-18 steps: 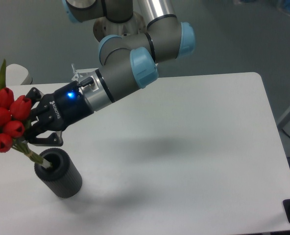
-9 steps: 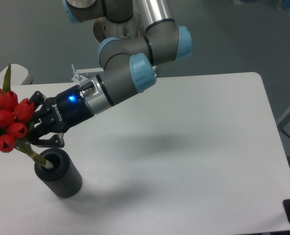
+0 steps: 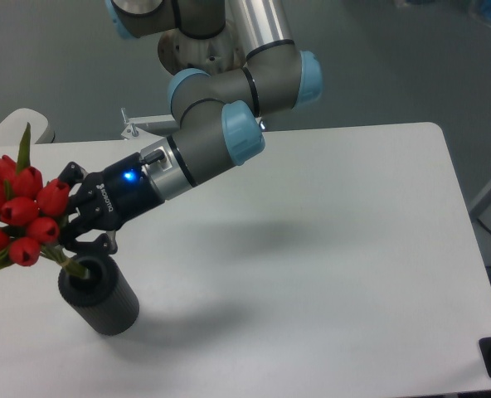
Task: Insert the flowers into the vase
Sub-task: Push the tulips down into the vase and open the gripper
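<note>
The flowers (image 3: 21, 211), a tight bunch of red tulip buds with green leaves, lean out to the left near the frame's left edge. Their green stems run down and right into the mouth of the vase (image 3: 100, 294), a dark grey ribbed cylinder standing at the table's front left. My gripper (image 3: 67, 228) comes in from the right, just above the vase's mouth, shut on the stems below the buds. The stem ends are hidden inside the vase.
The white table (image 3: 312, 249) stretches to the right of the vase. A small metal bracket (image 3: 138, 128) sits at the table's back edge by the arm's base. A white rounded object (image 3: 21, 124) shows at the far left.
The gripper has moved right and slightly down with the bunch. The flowers have swung toward upright and the stems have sunk deeper into the vase's mouth.
</note>
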`<state>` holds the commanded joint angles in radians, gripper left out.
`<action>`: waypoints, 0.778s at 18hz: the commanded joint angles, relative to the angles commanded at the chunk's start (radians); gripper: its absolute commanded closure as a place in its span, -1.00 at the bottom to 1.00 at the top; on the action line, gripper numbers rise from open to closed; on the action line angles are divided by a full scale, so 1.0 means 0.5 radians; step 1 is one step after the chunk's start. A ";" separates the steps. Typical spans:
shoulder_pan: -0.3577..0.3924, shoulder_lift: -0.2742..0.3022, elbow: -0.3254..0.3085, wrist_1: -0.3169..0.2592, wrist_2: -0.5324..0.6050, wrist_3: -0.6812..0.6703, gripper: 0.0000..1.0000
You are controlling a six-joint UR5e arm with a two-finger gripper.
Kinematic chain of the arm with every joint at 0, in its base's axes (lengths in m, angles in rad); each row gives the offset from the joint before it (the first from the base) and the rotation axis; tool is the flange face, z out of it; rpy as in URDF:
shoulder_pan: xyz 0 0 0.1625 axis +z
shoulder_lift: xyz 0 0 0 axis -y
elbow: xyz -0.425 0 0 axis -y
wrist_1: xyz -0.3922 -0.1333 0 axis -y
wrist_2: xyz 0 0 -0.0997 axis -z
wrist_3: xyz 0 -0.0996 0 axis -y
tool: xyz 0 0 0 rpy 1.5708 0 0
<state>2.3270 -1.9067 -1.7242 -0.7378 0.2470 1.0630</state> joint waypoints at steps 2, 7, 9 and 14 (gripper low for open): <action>0.000 -0.022 -0.003 0.000 0.000 0.003 0.37; 0.003 -0.064 -0.012 0.000 0.000 0.030 0.37; 0.003 -0.077 -0.018 -0.003 0.003 0.055 0.37; 0.003 -0.144 -0.031 -0.003 0.006 0.077 0.37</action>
<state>2.3286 -1.9788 -1.7395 -0.7394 0.2500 1.1014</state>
